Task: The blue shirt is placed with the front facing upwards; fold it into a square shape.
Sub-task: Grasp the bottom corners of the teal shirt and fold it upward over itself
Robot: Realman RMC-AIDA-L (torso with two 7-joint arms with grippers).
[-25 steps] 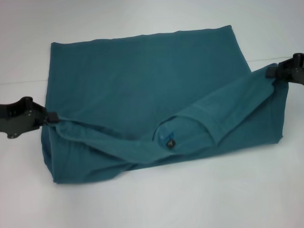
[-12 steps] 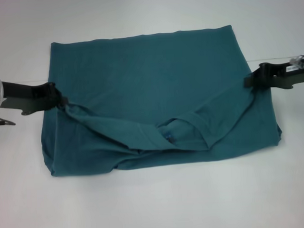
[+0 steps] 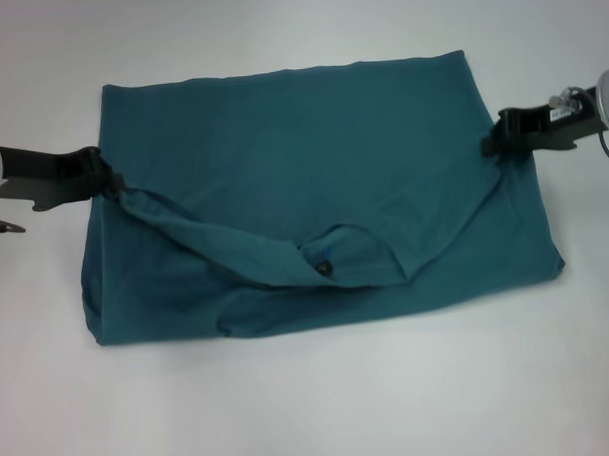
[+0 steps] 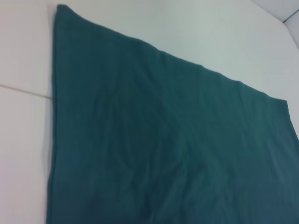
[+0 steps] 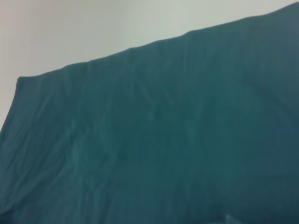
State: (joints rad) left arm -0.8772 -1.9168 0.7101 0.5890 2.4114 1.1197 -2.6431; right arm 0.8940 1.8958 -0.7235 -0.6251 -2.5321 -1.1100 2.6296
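The blue shirt [image 3: 302, 168] is lying spread over the middle of the white desk [image 3: 311, 408], already doubled over into a rough rectangle. The near part is lifted and being carried across the rest, so there's a rumpled band of fabric running from one side to the other. The round collar [image 3: 351, 256] sags in the middle of that band, with a small dark neck tag [image 3: 324, 269] poking out. No lettering shows anywhere, just plain teal cloth.

The left gripper [image 3: 111, 180] is at the shirt's left edge, jaws pinched shut on a bunched corner of the fabric. The right gripper [image 3: 494, 141] sits at the right edge, jaws clamped on the cloth there too, though the fingertips are mostly buried in the fold, so it's hard to see exactly how much they've got. Both arms get cut off by the frame edges.

The wrist cameras aren't much help: each one just shows flat teal fabric [image 4: 163, 140] [image 5: 163, 140] and a strip of desk, no fingers visible at all.
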